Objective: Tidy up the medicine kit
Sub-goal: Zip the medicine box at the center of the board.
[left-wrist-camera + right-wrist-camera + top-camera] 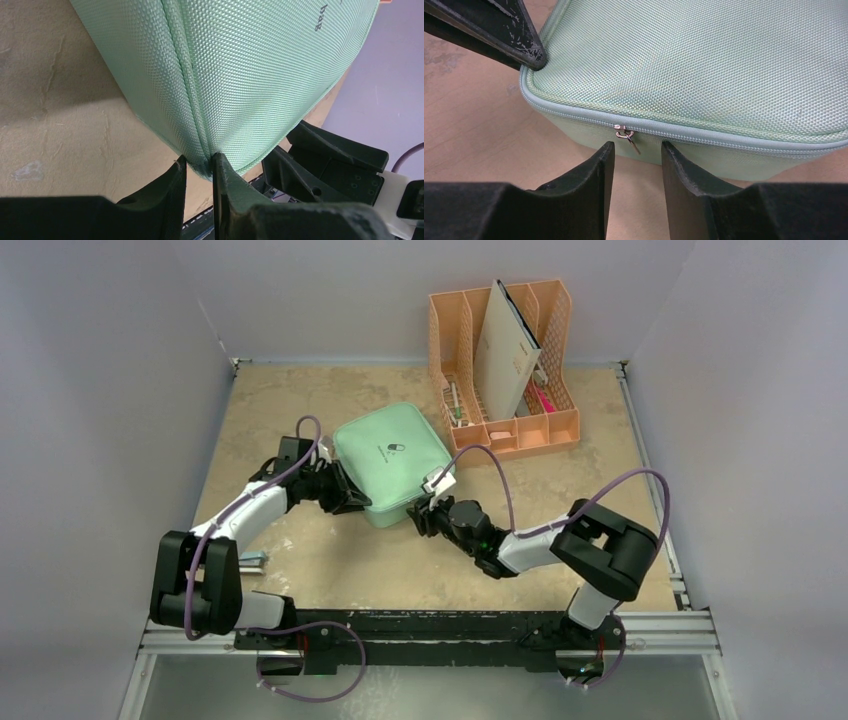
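Barely begun, I judge: the medicine kit (390,455) lies zipped, the left pincer (198,162) clenched on its corner, the right pincer (638,150) released before the zipper pull (626,134).

The left arm (240,518) is reaching from the lower left of the top view up toward the centre, with its elbow folding near the left side of the frame. The left gripper (199,165) is pinching a corner seam of the medicine kit (250,75) between nearly closed fingers. The right arm (600,545) is bending in from the lower right, its forearm pointing left. The right gripper (638,150) is holding its fingers apart, gripping nothing.
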